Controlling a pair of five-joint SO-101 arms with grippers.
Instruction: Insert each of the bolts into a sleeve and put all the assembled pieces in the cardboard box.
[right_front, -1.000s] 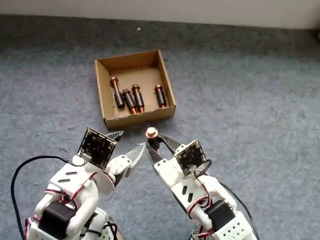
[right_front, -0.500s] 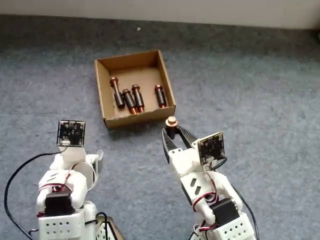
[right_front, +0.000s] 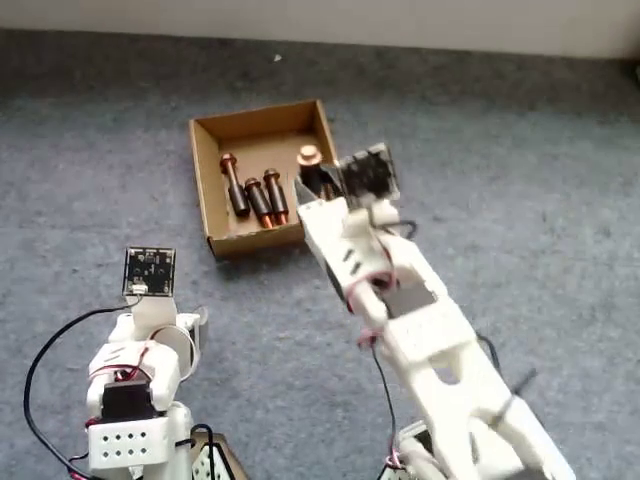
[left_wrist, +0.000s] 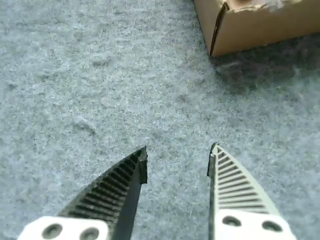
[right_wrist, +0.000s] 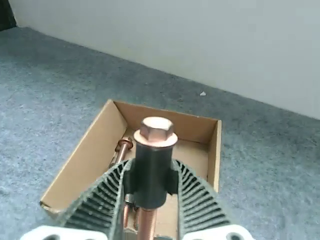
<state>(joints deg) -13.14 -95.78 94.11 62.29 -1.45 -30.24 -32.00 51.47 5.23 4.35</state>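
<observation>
Right wrist view has the right claw (right_wrist: 151, 170) clamped on a sleeve (right_wrist: 149, 177) with a bolt (right_wrist: 157, 131) seated in it, head up. It is held above the box (right_wrist: 75, 172), likely so the piece can be lowered inside. Four pieces (right_front: 259, 201) already lie in the box. The left claw (left_wrist: 179, 148) hangs with its tips apart above the bench (left_wrist: 75, 75), just off a box corner, probably parked clear of the drop
</observation>
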